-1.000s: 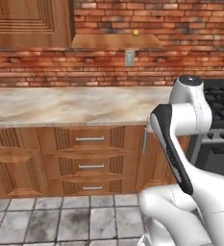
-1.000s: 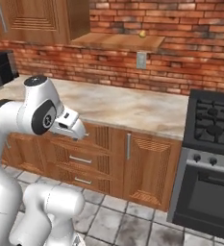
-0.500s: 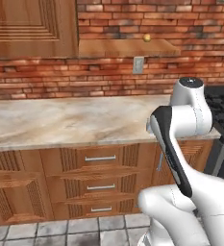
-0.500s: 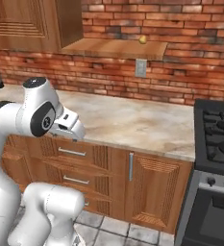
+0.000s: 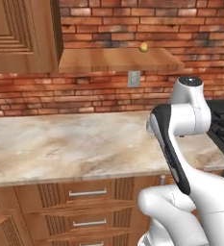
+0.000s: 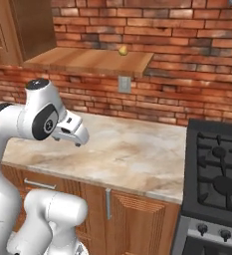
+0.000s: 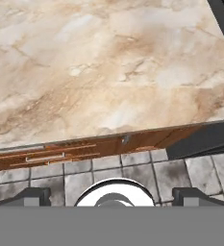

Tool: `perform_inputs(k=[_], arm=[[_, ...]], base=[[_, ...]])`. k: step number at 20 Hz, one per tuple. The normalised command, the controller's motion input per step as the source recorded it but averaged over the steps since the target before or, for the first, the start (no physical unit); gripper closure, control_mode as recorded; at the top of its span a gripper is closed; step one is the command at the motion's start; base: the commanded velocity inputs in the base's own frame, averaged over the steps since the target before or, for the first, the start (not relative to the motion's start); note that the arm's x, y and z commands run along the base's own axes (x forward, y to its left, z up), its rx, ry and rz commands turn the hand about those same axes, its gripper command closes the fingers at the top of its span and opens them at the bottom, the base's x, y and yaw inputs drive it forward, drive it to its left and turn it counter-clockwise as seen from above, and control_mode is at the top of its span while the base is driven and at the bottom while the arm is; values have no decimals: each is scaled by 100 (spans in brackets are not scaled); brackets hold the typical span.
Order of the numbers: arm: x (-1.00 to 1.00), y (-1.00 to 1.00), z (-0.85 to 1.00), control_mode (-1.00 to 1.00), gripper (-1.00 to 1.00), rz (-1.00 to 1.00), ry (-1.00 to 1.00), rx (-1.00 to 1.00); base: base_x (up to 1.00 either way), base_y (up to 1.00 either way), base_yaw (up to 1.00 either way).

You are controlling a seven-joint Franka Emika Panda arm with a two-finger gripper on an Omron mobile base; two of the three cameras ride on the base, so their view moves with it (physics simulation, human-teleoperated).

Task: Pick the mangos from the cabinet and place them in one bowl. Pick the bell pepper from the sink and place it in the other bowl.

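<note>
Fingers [image 7: 111, 194] wide; view nearer mango [image 5: 143, 47]

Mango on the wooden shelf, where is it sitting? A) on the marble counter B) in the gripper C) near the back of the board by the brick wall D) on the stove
C: the mango rests on the shelf board close to the brick wall, well above the counter.

The bench [image 5: 70, 149] is topped in smooth, veined beige marble with a soft sheen. The cabinet [image 5: 22, 36] and its shelf board [image 6: 92, 61] are made of brown grained wood. The wall [image 5: 147, 19] is laid in rough red brick. Metal handles [image 5: 87, 193] are fitted to the wooden drawers.
</note>
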Motion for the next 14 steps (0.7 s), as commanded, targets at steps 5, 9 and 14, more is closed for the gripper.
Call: perform_inputs(k=[5, 9, 14], arm=[[0, 0, 0, 100, -100, 0, 0, 0], [0, 0, 0, 100, -100, 0, 0, 0], [0, 0, 0, 100, -100, 0, 0, 0]], base=[[39, -38, 0], [34, 7, -3], [43, 4, -4]])
